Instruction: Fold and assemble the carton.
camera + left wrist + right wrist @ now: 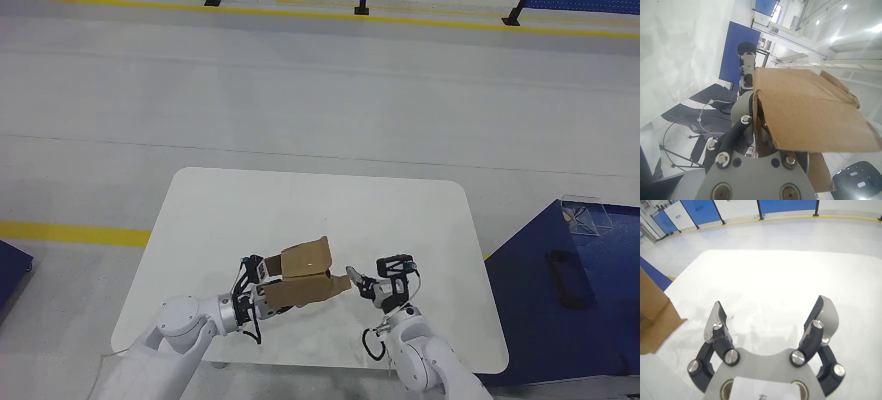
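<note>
A brown cardboard carton (pixel 305 274) is held above the near middle of the white table (pixel 400 210), partly folded, with one flap standing up and a panel reaching toward the right arm. My left gripper (pixel 270 291) is at the carton's left end, shut on one wall. In the left wrist view the carton (pixel 806 113) covers one finger, and its edge runs between the jaws of the left gripper (pixel 755 115). My right gripper (pixel 360 284) stands open just right of the carton's tip, apart from it. The right gripper (pixel 768 313) holds nothing, and a carton corner (pixel 657 321) shows beside it.
A blue panel (pixel 570 290) stands close to the table's right edge, with a small clear box (pixel 583 212) behind it. The far half of the table (pixel 772 275) is bare. A yellow floor line (pixel 70 234) runs to the left.
</note>
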